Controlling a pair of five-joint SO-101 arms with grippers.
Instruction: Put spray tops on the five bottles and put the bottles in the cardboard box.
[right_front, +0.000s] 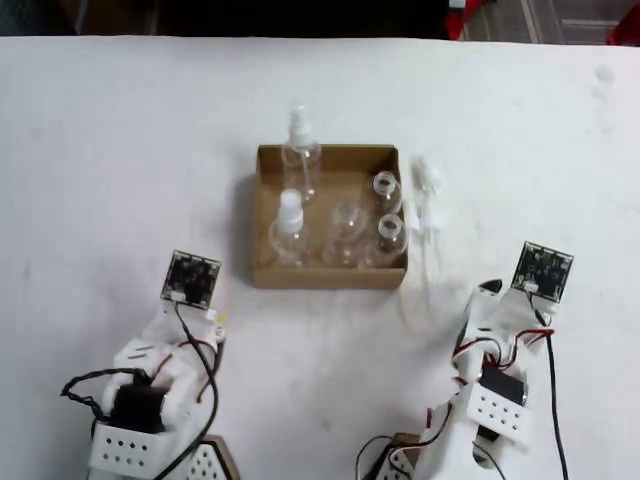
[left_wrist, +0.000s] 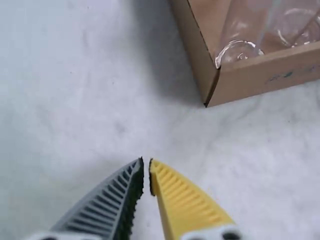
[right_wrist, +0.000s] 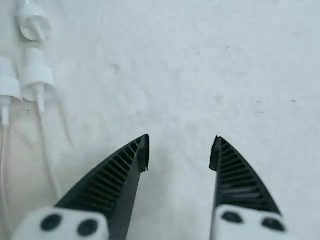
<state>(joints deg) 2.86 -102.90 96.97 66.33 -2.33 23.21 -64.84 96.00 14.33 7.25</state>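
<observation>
Brown cardboard box (right_front: 330, 277) near the middle of the white table (right_front: 120, 150), seen from above. Holds five clear bottles (right_front: 345, 228), standing. Two capped bottles (right_front: 290, 228) along its left side, each with a white sprayer on. Three open-necked bottles (right_front: 386, 192) in the middle and on the right. Just beside the box's right wall, flat on the table, loose spray tops (right_front: 428, 200), too pale against the surface to count from up here. Left arm (right_front: 150, 385) at the near left and right arm (right_front: 497, 385) at the near right, both short of the box, touching none of the task's things.

From the left wrist: left gripper (left_wrist: 146, 172), one grey finger and one yellow, tips together with barely a slit between. Holds nothing; hangs over bare table. Beyond the tips and well apart, a near corner of the box, and inside it a round bottle base (left_wrist: 235, 50) close against the wall, detail that the overhead angle does not give.

From the right wrist: right gripper (right_wrist: 180, 147), two black fingers spread wide, nothing between them but table. Off to one side, apart from the fingers, the spray tops, plain enough here to tell apart. White heads with thin dip tubes trailing, two side by side and a third head just past them.
</observation>
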